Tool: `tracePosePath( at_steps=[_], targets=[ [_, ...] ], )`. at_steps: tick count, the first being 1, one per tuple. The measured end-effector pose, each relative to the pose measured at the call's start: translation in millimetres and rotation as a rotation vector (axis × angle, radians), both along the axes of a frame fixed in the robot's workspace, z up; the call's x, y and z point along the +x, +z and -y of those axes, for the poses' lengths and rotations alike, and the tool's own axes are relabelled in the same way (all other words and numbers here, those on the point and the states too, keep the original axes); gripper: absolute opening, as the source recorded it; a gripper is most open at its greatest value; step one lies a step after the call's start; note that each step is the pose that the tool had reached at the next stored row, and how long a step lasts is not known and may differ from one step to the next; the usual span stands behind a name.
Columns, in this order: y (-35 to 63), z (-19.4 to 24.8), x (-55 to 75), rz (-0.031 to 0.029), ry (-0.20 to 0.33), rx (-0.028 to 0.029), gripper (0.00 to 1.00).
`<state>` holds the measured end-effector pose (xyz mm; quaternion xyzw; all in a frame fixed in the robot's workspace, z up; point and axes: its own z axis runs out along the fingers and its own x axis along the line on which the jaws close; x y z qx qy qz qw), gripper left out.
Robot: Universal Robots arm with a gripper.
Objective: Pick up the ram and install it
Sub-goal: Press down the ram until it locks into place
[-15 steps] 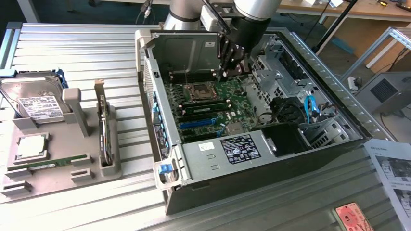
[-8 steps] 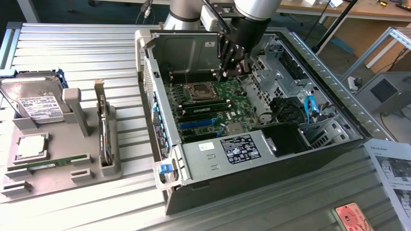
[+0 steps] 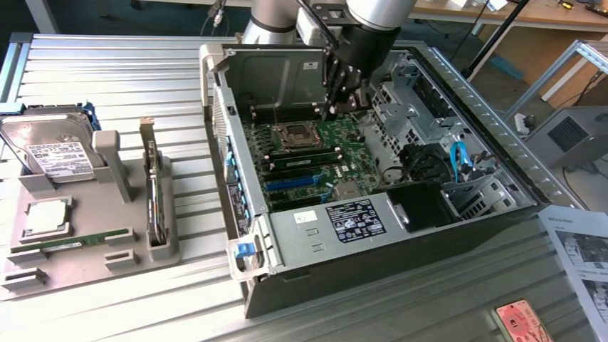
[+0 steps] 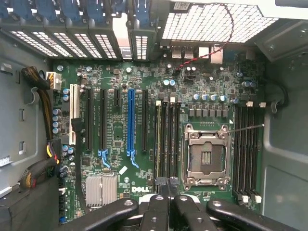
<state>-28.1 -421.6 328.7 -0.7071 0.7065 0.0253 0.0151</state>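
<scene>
A ram stick [image 3: 71, 244], green with a pale label, stands on edge in the grey tray [image 3: 95, 267] at the exterior view's left. Another thin green stick [image 4: 158, 139] stands in the outermost of the memory slots beside the empty processor socket [image 4: 206, 156]; it also shows as a green strip [image 3: 304, 152] in the exterior view. My gripper [image 3: 337, 107] hangs inside the open computer case, above the motherboard [image 3: 314, 167] near the socket. Its black fingers [image 4: 153, 211] are shut, tips together over the near end of those slots [image 4: 165, 185]. Nothing shows between them.
The tray also holds a hard drive [image 3: 53, 153], a square silver processor [image 3: 45, 217] and an upright card [image 3: 152, 192]. The case's walls, drive cage [image 3: 418, 107] and cables [image 3: 460, 160] hem the gripper in. A printed sheet [image 3: 579, 249] lies at the right.
</scene>
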Motion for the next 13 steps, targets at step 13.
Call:
tracePosePath(
  at_steps=[13],
  targets=[
    [0.0,0.0,0.0,0.0,-0.192,0.0,0.11]
  ],
)
